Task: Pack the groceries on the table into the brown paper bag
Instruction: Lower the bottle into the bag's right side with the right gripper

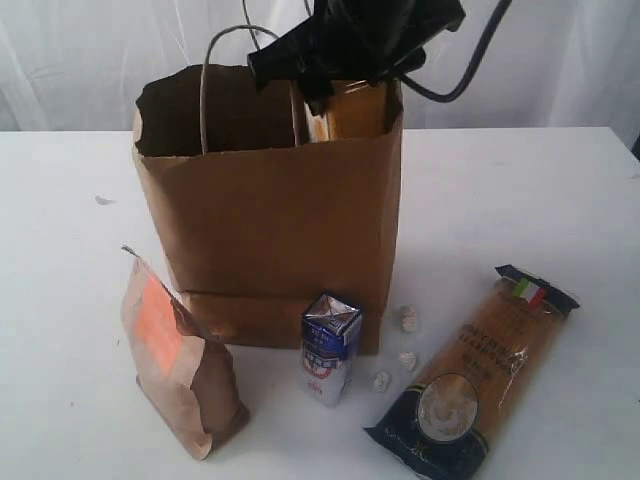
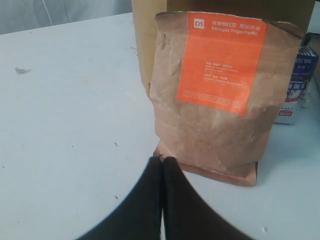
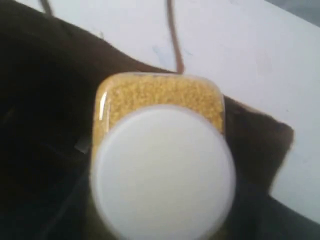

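Groceries lie across the white table [image 1: 560, 200]. At the far left of the exterior view a small dark speck [image 1: 104, 200] sits alone on the surface. The left fingers [image 2: 145, 200], seen only in the left wrist view, are pressed flat together with nothing between them. Their tips are well above the table, just in front of the small kraft pouch [image 2: 215, 95]. That pouch stands on its base at the front left, its orange label [image 2: 222, 62] facing the wrist camera. It is close to the left front corner of the brown paper bag [image 1: 270, 220]; whether the two touch I cannot tell.

The bag stands upright and open in the middle, one loop handle [image 1: 204, 90] rising above its rim. At the right side of its mouth the right fingers [image 1: 318, 88] hold the clear jar of yellow grains by its upper part. In the right wrist view the jar's white cap [image 3: 162, 172] is seen from above against the bag's dark inside.

The small blue-white carton [image 1: 330, 347] stands upright just in front of the bag's base, toward the right. Three small white bits [image 1: 407, 320] lie between it and the long pasta packet [image 1: 480, 385], which lies flat at an angle on the right.
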You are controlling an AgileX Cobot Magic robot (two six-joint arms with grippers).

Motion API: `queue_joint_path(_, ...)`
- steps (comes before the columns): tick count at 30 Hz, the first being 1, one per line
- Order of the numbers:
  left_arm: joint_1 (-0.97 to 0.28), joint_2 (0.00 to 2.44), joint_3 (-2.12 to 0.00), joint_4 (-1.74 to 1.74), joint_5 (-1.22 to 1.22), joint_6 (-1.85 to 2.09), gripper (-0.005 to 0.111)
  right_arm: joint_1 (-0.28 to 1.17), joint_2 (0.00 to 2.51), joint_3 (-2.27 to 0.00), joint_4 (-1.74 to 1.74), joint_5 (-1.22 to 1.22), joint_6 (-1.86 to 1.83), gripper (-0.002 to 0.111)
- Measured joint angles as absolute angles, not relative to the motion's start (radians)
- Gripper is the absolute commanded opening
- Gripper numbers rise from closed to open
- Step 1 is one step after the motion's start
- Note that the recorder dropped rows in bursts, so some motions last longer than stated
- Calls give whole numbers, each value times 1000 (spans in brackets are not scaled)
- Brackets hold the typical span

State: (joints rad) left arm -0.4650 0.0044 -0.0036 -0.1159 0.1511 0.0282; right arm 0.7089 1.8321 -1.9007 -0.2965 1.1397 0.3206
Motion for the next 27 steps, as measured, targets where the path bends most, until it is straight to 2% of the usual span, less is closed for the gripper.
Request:
queue_joint_path(6,-465,4,-4,-116,151,28,0,716,1834,-1901,-141,1096,150,0)
queue_joint_path(8,-465,4,-4,-116,151,28,0,716,1834,-1901,-97,1094,75,7)
queue_joint_path(10,-465,4,-4,-116,151,28,0,716,1834,-1901,-69,1094,27,22)
queue_joint_path(14,-465,4,-4,-116,151,28,0,716,1834,-1901,-58,1105,-16,71)
queue_joint_path(15,-465,4,-4,-116,151,28,0,716,1834,-1901,-58,1106,-18,75)
queue_joint_path(27,-465,4,-4,-116,151,28,0,718,1818,-1905,-57,1109,-20,76)
